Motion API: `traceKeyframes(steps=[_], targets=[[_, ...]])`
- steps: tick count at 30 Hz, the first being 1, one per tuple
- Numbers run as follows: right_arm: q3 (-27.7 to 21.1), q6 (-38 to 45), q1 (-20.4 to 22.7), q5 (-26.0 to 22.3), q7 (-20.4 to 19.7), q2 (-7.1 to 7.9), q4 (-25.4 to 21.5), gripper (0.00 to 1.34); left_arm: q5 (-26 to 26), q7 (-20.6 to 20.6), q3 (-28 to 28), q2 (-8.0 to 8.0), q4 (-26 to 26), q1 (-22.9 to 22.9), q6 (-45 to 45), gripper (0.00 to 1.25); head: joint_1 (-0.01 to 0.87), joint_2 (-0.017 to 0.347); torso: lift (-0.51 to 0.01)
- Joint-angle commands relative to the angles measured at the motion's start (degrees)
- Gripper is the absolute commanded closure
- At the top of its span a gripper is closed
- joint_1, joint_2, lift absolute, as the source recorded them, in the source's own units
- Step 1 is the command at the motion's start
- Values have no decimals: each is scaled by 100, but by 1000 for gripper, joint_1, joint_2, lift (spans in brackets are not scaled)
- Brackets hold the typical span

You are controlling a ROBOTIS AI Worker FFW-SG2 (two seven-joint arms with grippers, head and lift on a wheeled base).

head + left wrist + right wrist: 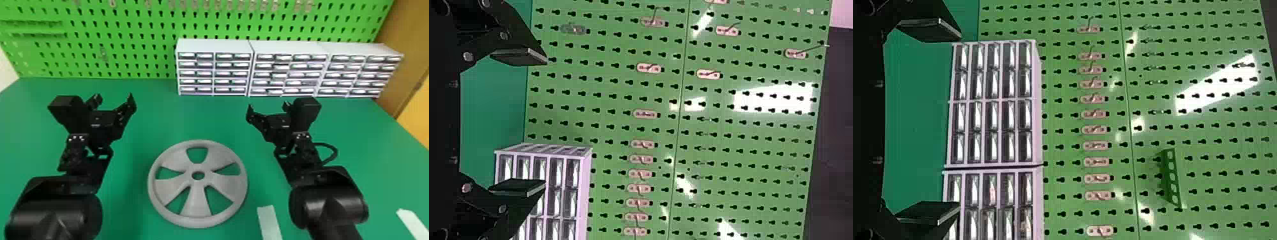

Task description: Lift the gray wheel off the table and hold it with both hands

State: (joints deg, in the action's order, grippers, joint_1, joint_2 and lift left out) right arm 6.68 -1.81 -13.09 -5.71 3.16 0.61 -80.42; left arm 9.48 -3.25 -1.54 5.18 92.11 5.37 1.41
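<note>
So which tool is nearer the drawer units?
Right. The right tool is in front of the drawer units; the left tool is off to their left.

From where I stand, the head view's bottom edge chops off the pale strip (270, 225) near the gray wheel (195, 204) and the rear of the left arm (48, 220) and right arm (332, 212). I can't make out what the drawer units (213, 46) hold, and the hooks (112, 3) along the pegboard's (153, 57) cut-off top are mere smudges.
</note>
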Motion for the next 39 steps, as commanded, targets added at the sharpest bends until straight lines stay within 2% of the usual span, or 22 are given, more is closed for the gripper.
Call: traceKeyframes(steps=[1,4,13,18,23,26,29,34,36,39], targets=[[0,67,-9,0,0,-9,-9,110,10,0,-4,0,0,8,0,386,711,15,-98],[-17,243,-18,0,0,-9,-79,110,10,0,-4,0,0,-1,0,386,711,15,-98],[-123,1508,-132,132,-26,44,-615,111,27,0,-13,0,0,-1,0,386,711,15,-98],[-53,2642,-281,237,-237,123,-1046,108,45,0,-22,0,9,-1,0,386,711,15,-98],[79,3372,-431,123,-571,220,-1327,110,45,0,-22,0,0,8,0,386,711,15,-98],[194,3934,-554,-185,-888,325,-1512,108,45,0,-22,0,0,17,0,386,711,15,-98],[405,4453,-712,-606,-1415,484,-1732,108,45,0,-22,0,9,17,0,386,711,15,-98],[695,5261,-1037,-2101,-2707,747,-1907,107,45,0,-30,0,0,25,0,386,711,15,-98],[826,5455,-1160,-2496,-3076,835,-1916,108,45,0,-30,0,9,25,0,386,711,15,-98],[1037,5630,-1318,-2918,-3384,967,-1907,110,27,0,-30,0,9,34,0,386,711,15,-98]])
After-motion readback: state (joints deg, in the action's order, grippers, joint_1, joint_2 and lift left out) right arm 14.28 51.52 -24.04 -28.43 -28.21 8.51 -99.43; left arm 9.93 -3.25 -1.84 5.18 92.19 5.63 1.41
